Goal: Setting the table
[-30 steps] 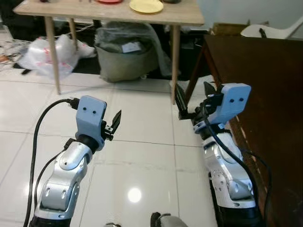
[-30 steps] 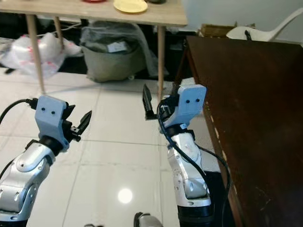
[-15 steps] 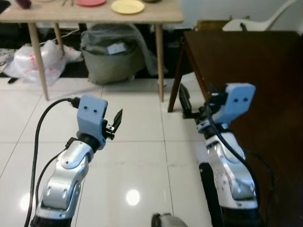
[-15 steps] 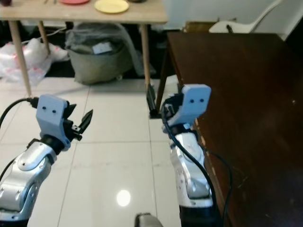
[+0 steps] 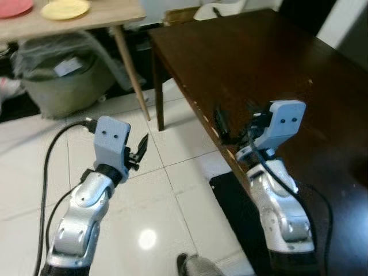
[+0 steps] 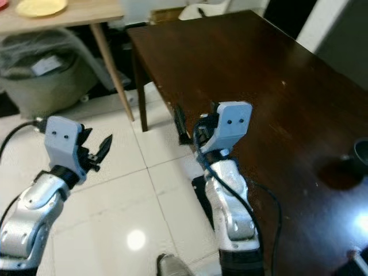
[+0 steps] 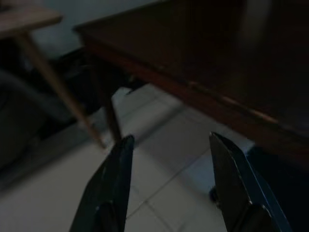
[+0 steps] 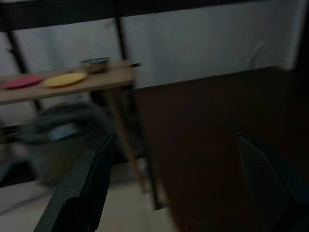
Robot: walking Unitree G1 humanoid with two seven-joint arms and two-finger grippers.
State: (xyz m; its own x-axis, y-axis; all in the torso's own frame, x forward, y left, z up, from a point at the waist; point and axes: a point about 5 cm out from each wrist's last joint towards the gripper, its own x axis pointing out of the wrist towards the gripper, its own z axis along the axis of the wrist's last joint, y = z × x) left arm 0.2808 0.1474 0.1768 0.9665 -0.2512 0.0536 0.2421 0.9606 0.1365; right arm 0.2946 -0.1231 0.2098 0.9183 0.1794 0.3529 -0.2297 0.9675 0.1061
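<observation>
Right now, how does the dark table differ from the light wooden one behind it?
The dark table is deep brown, close, beside the right gripper, and mostly bare. The light wooden table is pale, farther off, with slim angled legs, and carries a yellow plate and a pink plate. Both are rectangular-edged.

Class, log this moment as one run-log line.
left claw: open, empty, over floor | right claw: open, empty, at dark table edge | yellow plate: on light table

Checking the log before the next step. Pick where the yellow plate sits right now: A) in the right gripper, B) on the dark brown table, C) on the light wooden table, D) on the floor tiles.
C: the yellow plate lies on the light wooden table.
</observation>
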